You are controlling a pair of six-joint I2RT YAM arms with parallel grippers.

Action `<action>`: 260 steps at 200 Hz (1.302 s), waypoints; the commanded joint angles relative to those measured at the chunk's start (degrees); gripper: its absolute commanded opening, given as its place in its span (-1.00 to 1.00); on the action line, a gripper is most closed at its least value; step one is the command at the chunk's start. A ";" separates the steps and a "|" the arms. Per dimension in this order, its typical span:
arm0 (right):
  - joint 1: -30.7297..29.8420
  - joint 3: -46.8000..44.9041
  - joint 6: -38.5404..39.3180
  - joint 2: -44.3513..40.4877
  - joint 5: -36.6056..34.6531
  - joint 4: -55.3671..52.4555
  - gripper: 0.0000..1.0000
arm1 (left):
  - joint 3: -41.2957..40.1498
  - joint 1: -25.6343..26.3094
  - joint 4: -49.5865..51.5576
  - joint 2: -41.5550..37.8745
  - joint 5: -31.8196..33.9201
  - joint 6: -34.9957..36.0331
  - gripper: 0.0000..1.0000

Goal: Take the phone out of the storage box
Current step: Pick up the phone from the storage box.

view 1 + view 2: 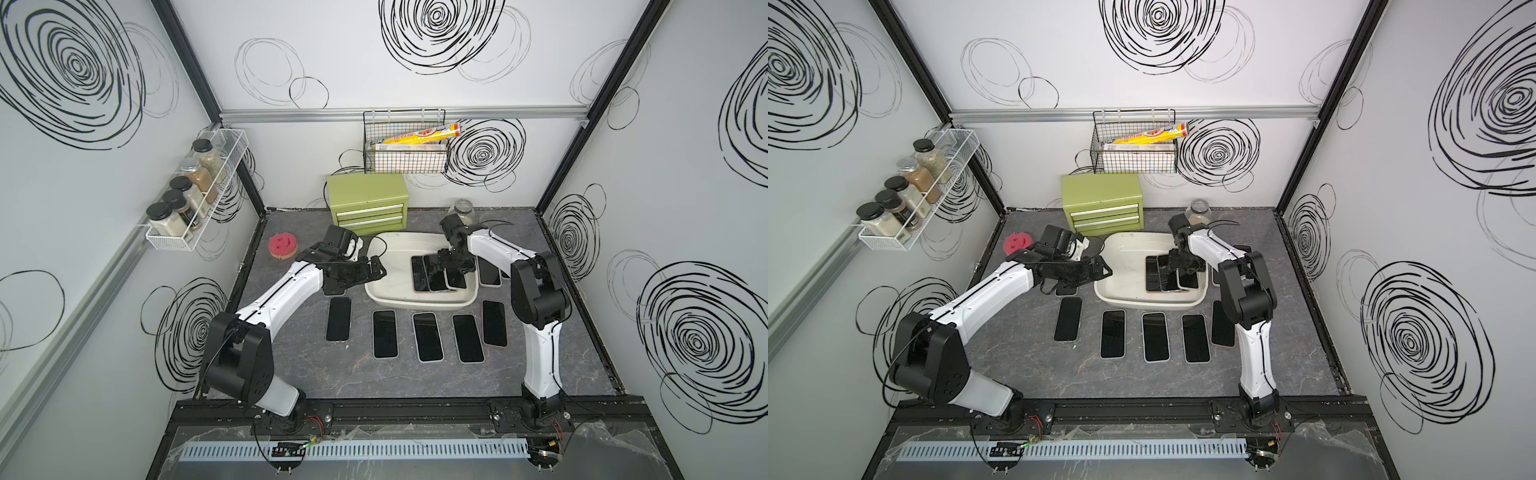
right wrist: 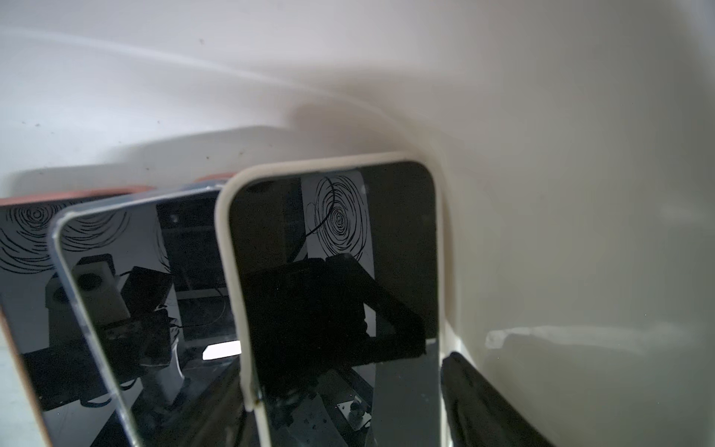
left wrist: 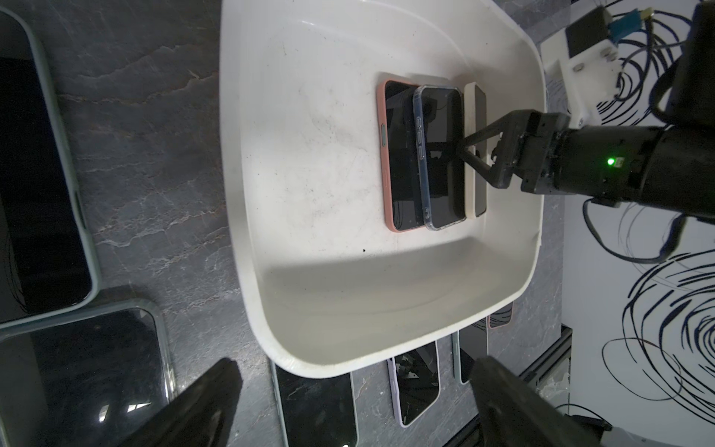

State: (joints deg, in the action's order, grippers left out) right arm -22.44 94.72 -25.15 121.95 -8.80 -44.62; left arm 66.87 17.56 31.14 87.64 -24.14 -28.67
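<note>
The storage box (image 1: 388,272) (image 1: 1123,272) (image 3: 309,162) is a shallow white tub at the middle of the table. Three phones lie overlapped at its right side: a pink-cased one (image 3: 398,154), a clear-cased one (image 3: 441,185) and a cream-cased phone (image 1: 457,281) (image 1: 1188,280) (image 3: 470,112) (image 2: 332,232) leaning on the tub wall. My right gripper (image 1: 451,270) (image 1: 1179,268) (image 2: 348,406) reaches down into the box, its fingers against both long edges of the cream-cased phone. My left gripper (image 1: 376,269) (image 1: 1102,268) (image 3: 356,418) hovers open by the tub's left rim, holding nothing.
Several phones (image 1: 427,336) lie face up in a row before the tub, one more (image 1: 488,272) to its right. A green two-drawer chest (image 1: 368,203), a glass jar (image 1: 463,210) and a red sponge (image 1: 284,246) stand behind. A wire basket (image 1: 405,145) and a spice rack (image 1: 195,195) hang on the walls.
</note>
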 commanded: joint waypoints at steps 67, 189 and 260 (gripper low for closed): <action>0.38 -0.25 -0.11 -1.44 -8.82 -10.20 0.07 | 0.31 1.22 -4.39 -1.05 -3.67 0.89 0.98; -0.42 2.76 0.66 -5.83 -8.78 -13.30 -0.48 | 1.41 13.51 -15.21 0.58 -7.89 -5.24 0.98; -0.41 -0.95 0.54 -4.10 -9.84 -13.74 -0.72 | 1.86 16.45 -18.07 3.56 -7.46 -7.96 0.99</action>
State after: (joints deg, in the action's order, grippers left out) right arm -23.44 96.07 -24.43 117.84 -15.55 -53.80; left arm 67.29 33.93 15.51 91.46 -31.88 -35.90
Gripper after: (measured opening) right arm 0.156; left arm 0.992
